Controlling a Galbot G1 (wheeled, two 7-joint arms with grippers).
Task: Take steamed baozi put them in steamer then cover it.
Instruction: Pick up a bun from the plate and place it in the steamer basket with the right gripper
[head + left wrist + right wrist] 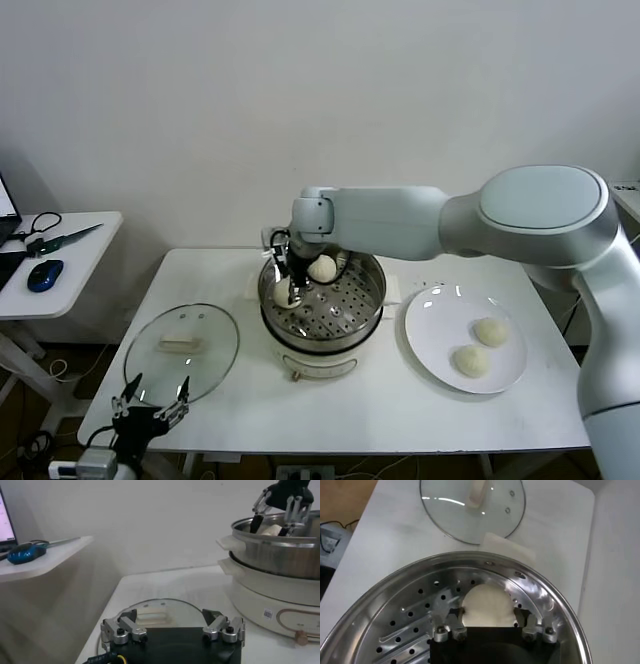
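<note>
I take the steamer (322, 305) as landmark; it stands mid-surface (330, 400). The right end effector (291, 293) reaches down inside it at the rim nearest the glass lid (181, 350). Its fingers stand spread, released, with one steamed baozi (486, 605) resting on the perforated tray between them. A second bun (322, 268) lies just beside it, further inside the steamer. Two more buns (481, 346) wait on the white plate (430, 352), on the steamer's far side from the lid; I judge the right arm nearer them. The buns are round, with no long axis. The left end effector (150, 412) hovers open, near the lid.
</note>
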